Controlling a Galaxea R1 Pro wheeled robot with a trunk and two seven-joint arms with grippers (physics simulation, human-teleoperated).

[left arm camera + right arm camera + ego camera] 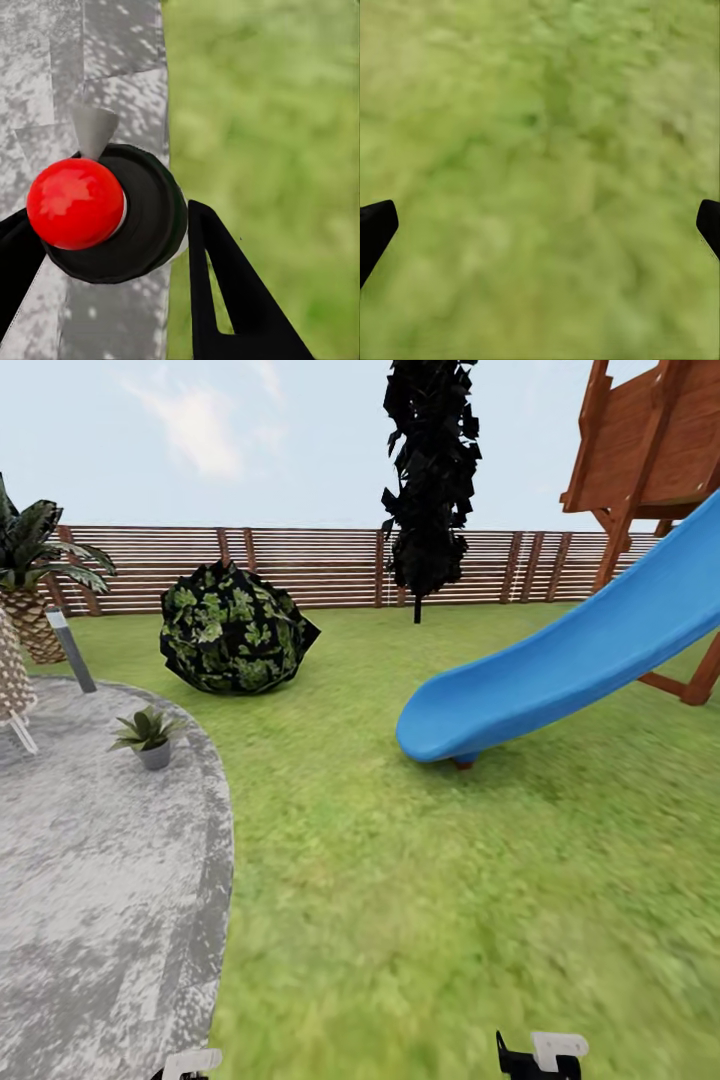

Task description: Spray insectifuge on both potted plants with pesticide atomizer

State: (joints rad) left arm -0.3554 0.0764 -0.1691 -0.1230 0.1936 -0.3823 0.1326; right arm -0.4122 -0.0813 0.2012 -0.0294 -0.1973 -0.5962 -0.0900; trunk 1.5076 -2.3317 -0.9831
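The pesticide atomizer [146, 214] is seen end-on in the left wrist view: a black round cap, a red knob and a small grey cone nozzle. My left gripper [112, 251] is shut on it, a black finger on each side, hovering over the patio's edge. One potted plant [148, 736], a spiky green rosette in a small grey pot, stands on the round grey patio [90, 900] at left. My right gripper [540, 232] is open over blurred lawn, nothing between its fingers. Both wrists peek in at the head view's lower edge.
A blue slide [580, 655] with a wooden play tower [650, 450] fills the right. A dark leafy bush [235, 628], a black tree [430, 480] and a slat fence [320, 565] lie ahead. A palm [35, 575] and grey bollard light [70, 650] stand far left.
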